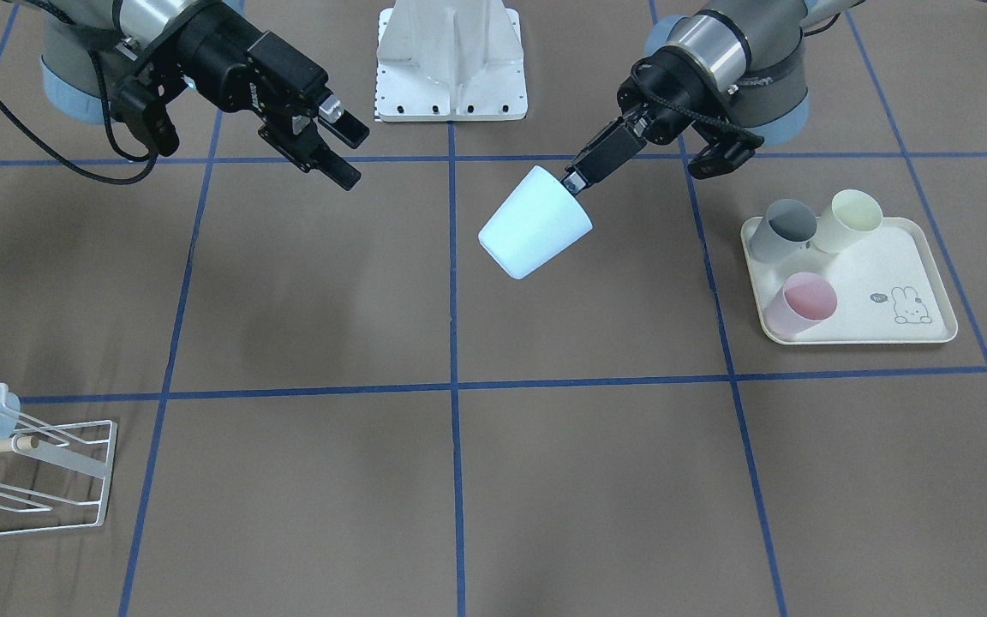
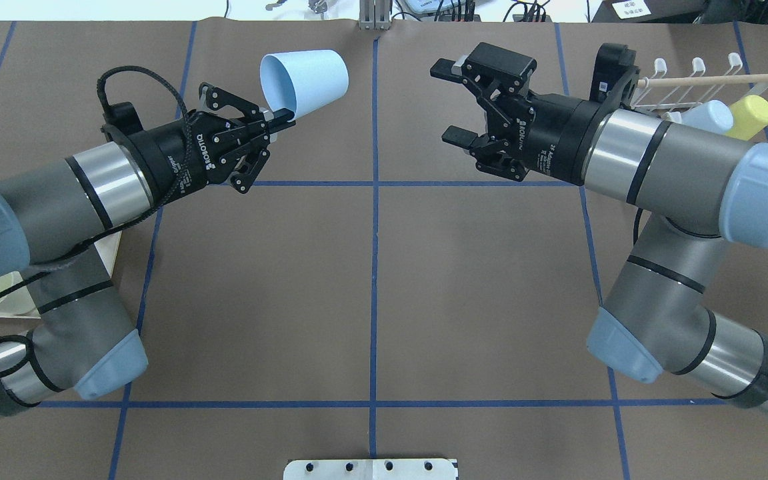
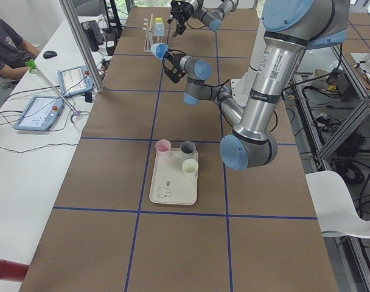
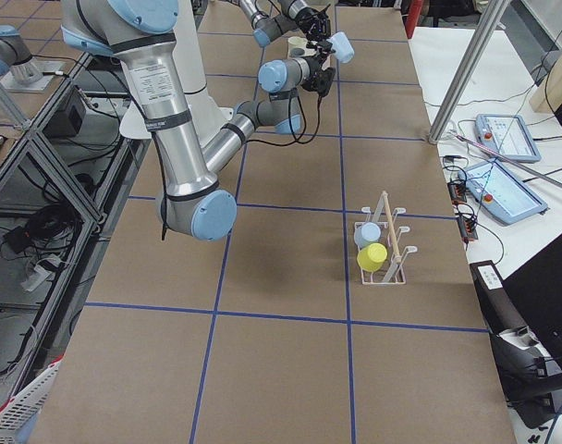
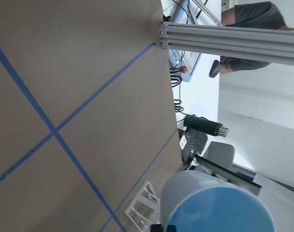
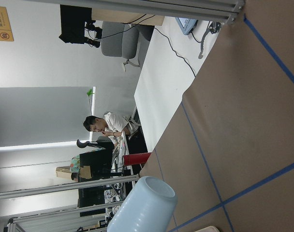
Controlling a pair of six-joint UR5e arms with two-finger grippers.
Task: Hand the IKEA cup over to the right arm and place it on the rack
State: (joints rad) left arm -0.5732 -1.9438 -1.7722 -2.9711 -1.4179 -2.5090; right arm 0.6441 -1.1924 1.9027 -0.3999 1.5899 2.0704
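The pale blue cup [image 2: 304, 79] was held aloft just left of the centre line [image 2: 375, 280], its rim clamped by the left gripper [image 2: 283, 117]. The right gripper [image 2: 449, 101] was seen with jaws spread, apart from it. Handover was judged pending; closing in would be needed.

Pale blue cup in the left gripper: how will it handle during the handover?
Probably light and stiff: the pale blue cup hangs tilted from a rim pinch by the left gripper without sagging. Its smooth, tapered wall may slip or pivot.
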